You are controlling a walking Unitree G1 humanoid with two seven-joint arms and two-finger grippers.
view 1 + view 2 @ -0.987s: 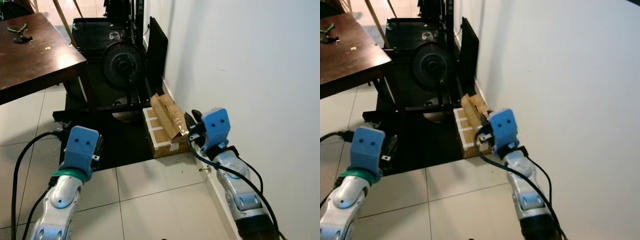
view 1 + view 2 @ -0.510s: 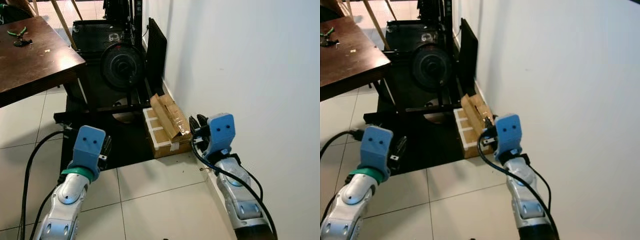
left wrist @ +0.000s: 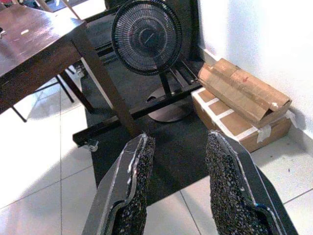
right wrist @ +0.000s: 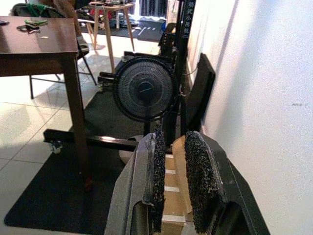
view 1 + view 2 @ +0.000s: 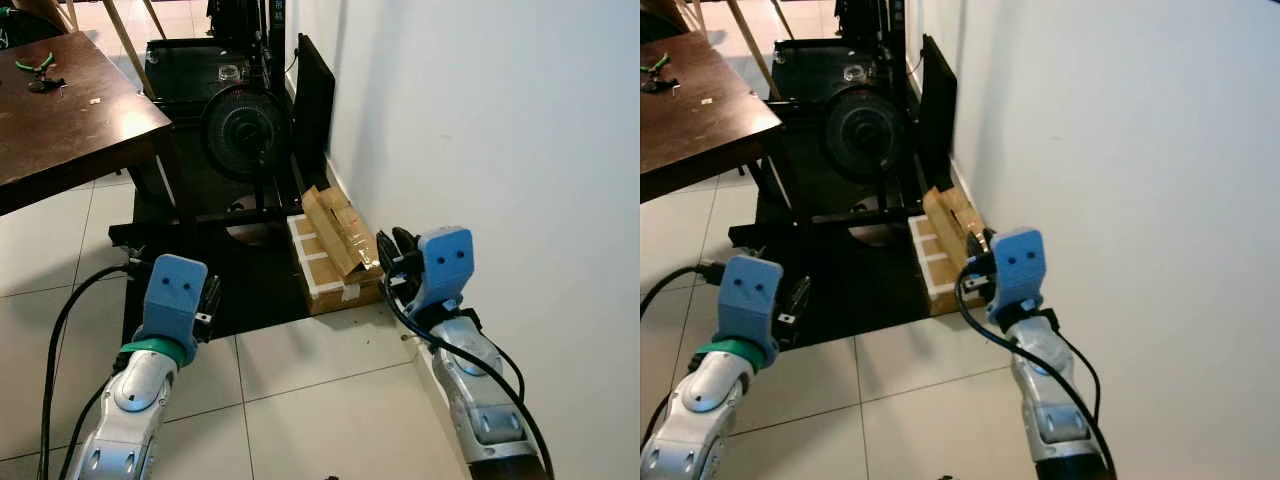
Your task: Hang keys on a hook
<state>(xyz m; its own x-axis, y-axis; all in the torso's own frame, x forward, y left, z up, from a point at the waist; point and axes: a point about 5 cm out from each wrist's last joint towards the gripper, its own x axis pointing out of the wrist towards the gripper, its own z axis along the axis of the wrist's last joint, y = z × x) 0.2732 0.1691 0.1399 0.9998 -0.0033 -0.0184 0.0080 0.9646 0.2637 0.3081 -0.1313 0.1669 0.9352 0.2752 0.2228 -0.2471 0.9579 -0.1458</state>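
Left eye view: both arms are held out low over the tiled floor (image 5: 320,380), close to a white wall (image 5: 500,130). The right pincer (image 4: 173,181) is raised next to that wall, its two black fingers (image 4: 198,178) nearly together with only a narrow slit between them, and nothing is gripped there. Just ahead of it and a little lower lies a cardboard box (image 5: 335,255) on the floor, its flap tilted up. Beyond the box stands a black fan (image 5: 247,125), upright, among dark frames and a black mat (image 5: 250,285). The left pincer (image 3: 178,188) hangs well apart from the right one, above the edge of the mat, its fingers spread wide and holding nothing. Ahead of it and off to its outer side is a dark wooden desk (image 5: 70,110); a green-handled tool (image 5: 35,65) lies on its far corner. I cannot make out any keys or a hook.
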